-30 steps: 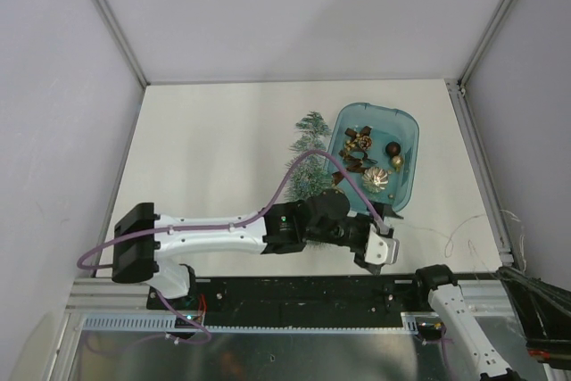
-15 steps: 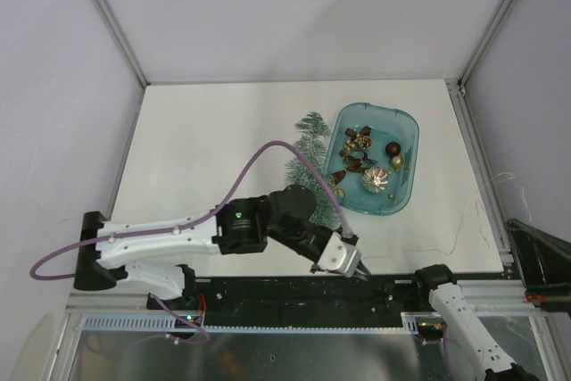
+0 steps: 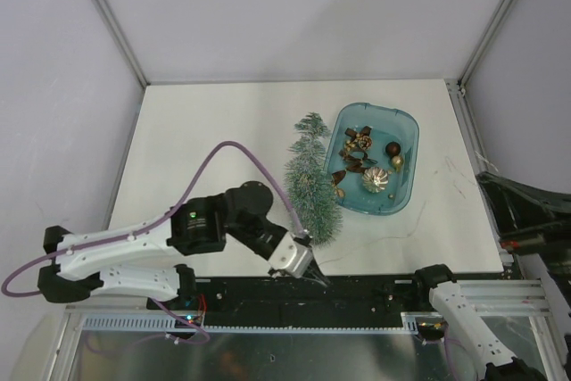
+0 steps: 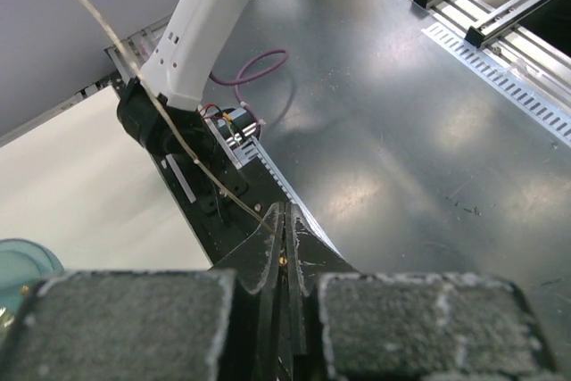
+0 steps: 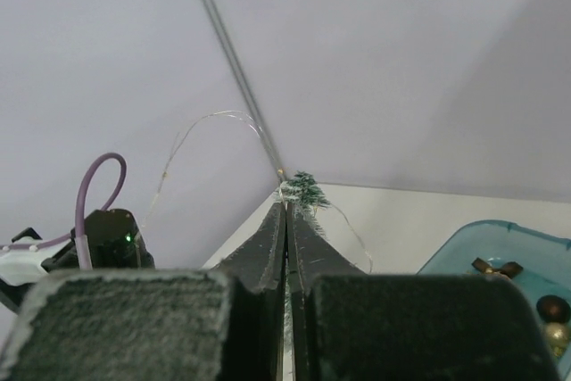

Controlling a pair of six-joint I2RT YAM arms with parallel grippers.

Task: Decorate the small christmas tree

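The small christmas tree (image 3: pixel 311 183) lies on its side on the white table, left of the blue tray (image 3: pixel 403 122); its tip (image 5: pixel 306 189) shows past my right fingertips. A thin light wire (image 3: pixel 406 233) runs across the table's near right part. My left gripper (image 3: pixel 312 277) is at the table's near edge, below the tree's base, shut on that wire (image 4: pixel 207 171); a tiny bead sits between the tips (image 4: pixel 285 222). At the right edge is my right gripper (image 3: pixel 486 181), and in its wrist view its jaws (image 5: pixel 285 204) are shut with the wire looping from their tips.
The tray holds several gold and brown ornaments (image 3: pixel 368 160). Behind the near table edge lie a black rail (image 3: pixel 357 292) and a metal deck (image 4: pixel 428 131). Grey walls and frame posts (image 3: pixel 107 15) enclose the table.
My left arm has swung left and back to the near edge, and its gripper has gone from open to shut on the wire. The right arm has moved toward the back at the right edge.
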